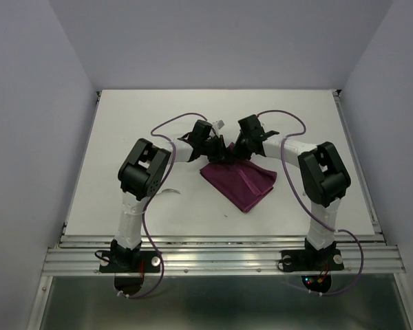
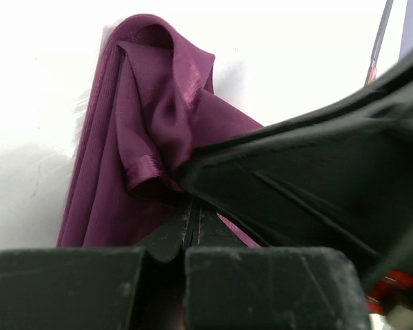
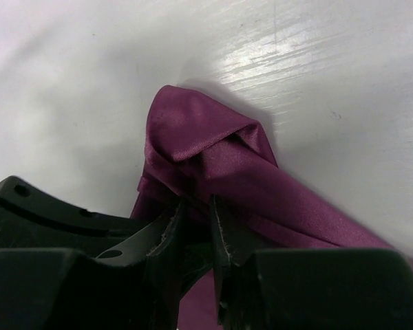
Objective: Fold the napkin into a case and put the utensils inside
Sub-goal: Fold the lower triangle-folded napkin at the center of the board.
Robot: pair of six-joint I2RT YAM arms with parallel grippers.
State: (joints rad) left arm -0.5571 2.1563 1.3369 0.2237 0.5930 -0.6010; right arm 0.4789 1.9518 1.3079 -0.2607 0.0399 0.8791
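So, biggest thing first: the white table (image 1: pixel 124 137), with the napkin (image 1: pixel 242 185) lying roughly mid-table between our two arms. It's a partly folded, lopsided slab, not a proper case yet. Its long side runs on a diagonal, from far-left down to near-right.

Both arms reach in and meet at the napkin's far edge, almost touching each other. The rest of the cloth spreads from the fingertips back toward the bases. That's the relation we reckon the next fold depends on, since any pull toward us drags that far edge over the body of the cloth. Neither arm is really nearer, they're side by side on the same edge.

The left gripper (image 2: pixel 191 214) is clamped tight, with a bunched fold of napkin pinched at its tips. The right gripper (image 3: pixel 193 223) straddles a rolled ridge of cloth with a narrow gap showing. We can't tell if it's actually pinching.

What looks like one of the utensils (image 2: pixel 380 31) lies just past the napkin, outside it.
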